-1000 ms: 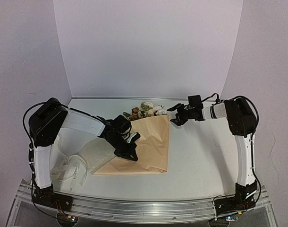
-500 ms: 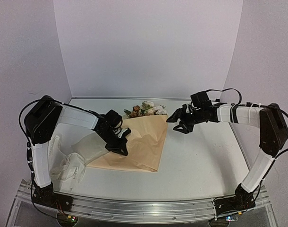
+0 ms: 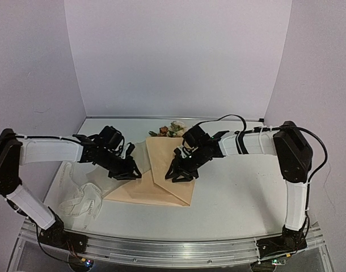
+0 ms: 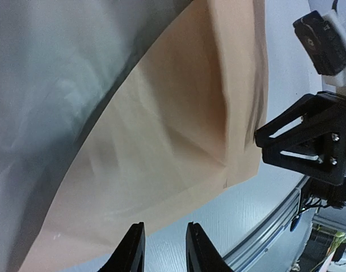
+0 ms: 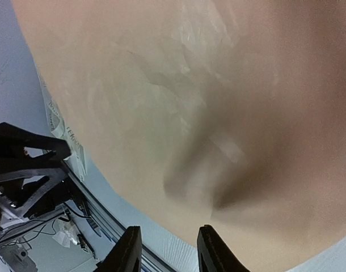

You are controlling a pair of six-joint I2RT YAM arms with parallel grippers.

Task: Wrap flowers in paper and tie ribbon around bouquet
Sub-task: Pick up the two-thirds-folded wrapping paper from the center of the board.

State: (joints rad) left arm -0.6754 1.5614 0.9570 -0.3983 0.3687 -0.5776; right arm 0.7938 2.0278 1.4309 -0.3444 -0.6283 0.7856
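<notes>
On the table (image 3: pixel 241 192) the paper (image 3: pixel 156 184) lies folded over the flowers (image 3: pixel 171 130), whose heads show at its far edge. My left end effector (image 3: pixel 129 171) hovers at the paper's left edge, fingers slightly parted and empty. My right end effector (image 3: pixel 177 170) hovers over its middle, also parted and empty. The ribbon (image 3: pixel 79 199) is heaped left of the paper.
</notes>
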